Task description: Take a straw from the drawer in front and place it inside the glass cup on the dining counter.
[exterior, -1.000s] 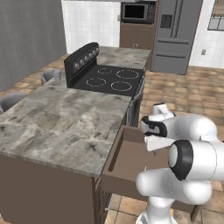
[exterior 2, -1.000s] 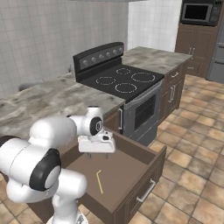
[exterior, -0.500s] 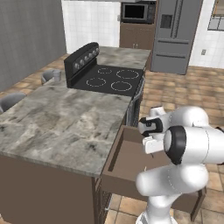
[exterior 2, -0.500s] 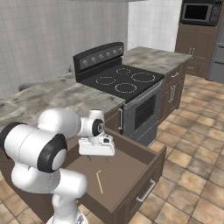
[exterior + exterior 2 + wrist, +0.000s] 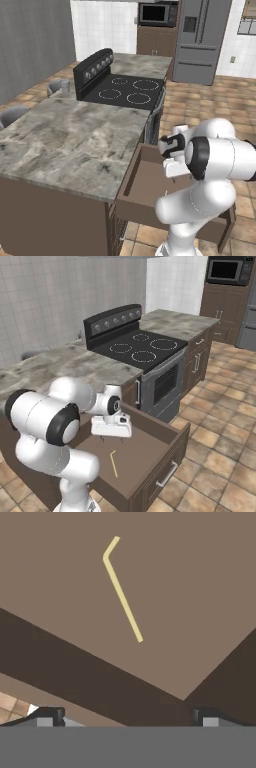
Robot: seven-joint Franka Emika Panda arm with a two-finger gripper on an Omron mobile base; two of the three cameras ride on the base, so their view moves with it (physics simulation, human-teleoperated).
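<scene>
The drawer (image 5: 150, 453) stands pulled out in front of the dining counter (image 5: 55, 363). On its brown floor lies the straw (image 5: 114, 462), thin and yellowish, with a bent end; the hand view looks down on the straw (image 5: 122, 597). My gripper (image 5: 112, 438) hangs open over the drawer's rear part, pointing down, nothing between its fingers. From the left, the gripper (image 5: 174, 175) is above the drawer (image 5: 142, 182). In the hand view the fingertips (image 5: 47, 714) sit wide apart over the drawer's dark wall. The glass cup (image 5: 64, 86) stands far back on the dining counter (image 5: 65, 140), left of the stove.
A black stovetop (image 5: 127, 92) with an oven below adjoins the counter just beyond the drawer. A grey stool (image 5: 11, 115) stands on the counter's far side. Tiled floor (image 5: 220, 456) spreads to the right of the drawer; a fridge (image 5: 200, 40) is at the back.
The arm's upper links have swung round, and the hand has shifted slightly lower over the drawer. The jaws have stayed open; the straw has not moved.
</scene>
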